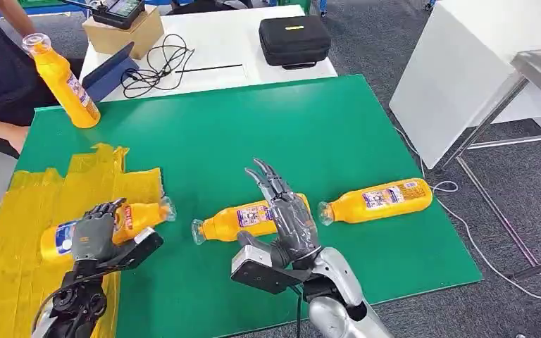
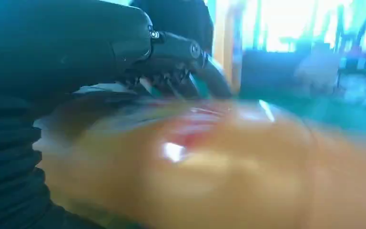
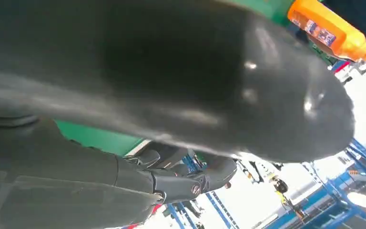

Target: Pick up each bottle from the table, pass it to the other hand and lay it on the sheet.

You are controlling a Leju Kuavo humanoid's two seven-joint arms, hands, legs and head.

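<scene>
Orange bottles [image 1: 243,220] flat; one [image 1: 63,81] upright

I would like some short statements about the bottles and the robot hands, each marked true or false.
1. The left robot hand holds a bottle over the yellow sheet. True.
2. The right robot hand grips a bottle. False: its fingers are spread above the middle bottle.
3. One bottle stands upright. True.
4. The table is red. False: it is green.
</scene>
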